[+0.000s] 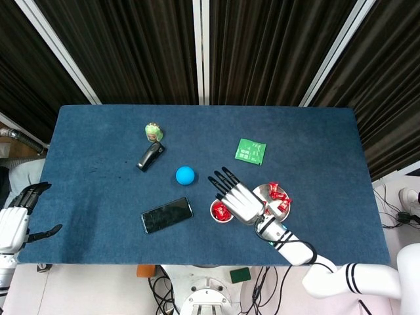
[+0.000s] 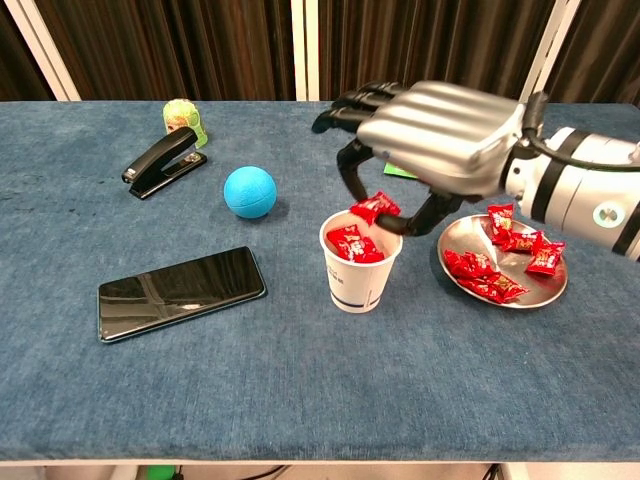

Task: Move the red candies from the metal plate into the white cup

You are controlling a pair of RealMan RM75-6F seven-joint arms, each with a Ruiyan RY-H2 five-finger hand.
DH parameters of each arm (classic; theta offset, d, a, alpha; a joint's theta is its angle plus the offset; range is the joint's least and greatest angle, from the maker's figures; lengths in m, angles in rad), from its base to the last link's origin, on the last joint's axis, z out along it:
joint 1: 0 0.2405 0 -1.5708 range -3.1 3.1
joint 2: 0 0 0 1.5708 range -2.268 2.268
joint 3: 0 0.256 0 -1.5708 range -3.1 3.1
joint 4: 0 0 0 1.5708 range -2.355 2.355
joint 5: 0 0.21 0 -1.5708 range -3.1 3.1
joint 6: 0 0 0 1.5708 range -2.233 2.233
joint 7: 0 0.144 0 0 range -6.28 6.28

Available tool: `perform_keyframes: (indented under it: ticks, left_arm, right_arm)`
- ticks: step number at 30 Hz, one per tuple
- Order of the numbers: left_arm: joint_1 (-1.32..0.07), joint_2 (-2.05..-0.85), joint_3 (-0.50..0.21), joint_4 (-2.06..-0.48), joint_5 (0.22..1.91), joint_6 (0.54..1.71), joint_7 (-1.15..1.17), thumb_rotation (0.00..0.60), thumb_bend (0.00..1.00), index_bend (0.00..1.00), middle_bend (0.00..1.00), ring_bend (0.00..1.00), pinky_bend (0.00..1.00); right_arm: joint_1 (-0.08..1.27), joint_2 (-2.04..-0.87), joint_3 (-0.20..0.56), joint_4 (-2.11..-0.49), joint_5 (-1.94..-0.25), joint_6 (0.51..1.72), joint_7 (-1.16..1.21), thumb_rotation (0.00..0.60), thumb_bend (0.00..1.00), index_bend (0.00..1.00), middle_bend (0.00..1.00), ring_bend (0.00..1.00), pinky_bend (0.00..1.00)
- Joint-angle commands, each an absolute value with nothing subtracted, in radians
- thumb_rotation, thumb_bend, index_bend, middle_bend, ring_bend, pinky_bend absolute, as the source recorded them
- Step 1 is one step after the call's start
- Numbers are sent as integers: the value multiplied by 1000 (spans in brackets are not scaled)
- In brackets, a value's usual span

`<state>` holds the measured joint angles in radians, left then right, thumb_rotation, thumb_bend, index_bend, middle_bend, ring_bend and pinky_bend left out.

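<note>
— dark curtains behind, blue cloth on the table (image 1: 98,197). what's the right hand (image 2: 435,135) doing?
— it hangs over the cup (image 2: 360,260), palm down, fingers reaching toward the far-left side. thumb and a finger pinch a red candy (image 2: 377,207) just above the cup's rim.
— anything in the cup?
— yes, red candies (image 2: 350,245) lie inside it. the cup stands upright near the table's front edge.
— and the plate (image 2: 545,290)?
— just right of the cup, apart from it. more candies (image 2: 500,255) rest on it, in a loose heap.
— the left hand (image 1: 16,220)?
— off the table's near-left corner, fingers apart, holding nothing. only the head view shows it.
— what else lies around?
— a phone (image 2: 180,292) left of the cup, face up. a blue ball (image 2: 249,191) beyond it. further back-left a black stapler (image 2: 160,162) with a green jar (image 2: 183,118) just behind. a green packet (image 1: 251,151) lies flat behind the plate.
</note>
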<state>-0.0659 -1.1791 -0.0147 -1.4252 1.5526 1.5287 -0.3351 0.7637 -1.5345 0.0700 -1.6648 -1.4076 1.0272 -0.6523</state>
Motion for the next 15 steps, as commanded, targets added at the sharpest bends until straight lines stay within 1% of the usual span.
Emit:
perform_keyframes:
  ticks: [1,4,5,7,10,15]
  left_arm:
    - [-65,-1178,-15,-1424,1552,1529,-337,600,44,163,129,111,232]
    - [-65,-1178,-16,-1423,1552,1530,-338,600,44,162,129,111,232]
    - [-66,-1178,-16,-1423,1552,1530,-339,600,44,162,129,111,232]
    - [-66,-1180,-16,-1423,1554,1529,-338,600,44,162,128,111,232]
    - [-66,-1181,-15,-1422,1553,1529,-338,600,44,162,128,111,232]
    - [-64,-1182,-15,-1421,1553,1531,-338,600,44,162,128,111,232]
  right_arm:
    - [764,-1536,66,-1671,-1414,1025,-656,600,372,587,63,0,0]
    - [764,-1533,64,-1679,-1425,1025,-651,600,358,559,63,0,0]
    - [765,-1531,62,-1682,-1430,1023,-649,600,353,537,63,0,0]
    - [765,-1528,59,-1687,-1438,1021,-647,600,341,458,62,0,0]
    - [764,-1525,58,-1692,-1441,1019,-648,600,336,393,62,0,0]
    - [757,-1521,58,-1696,-1441,1025,-651,600,337,362,61,0,0]
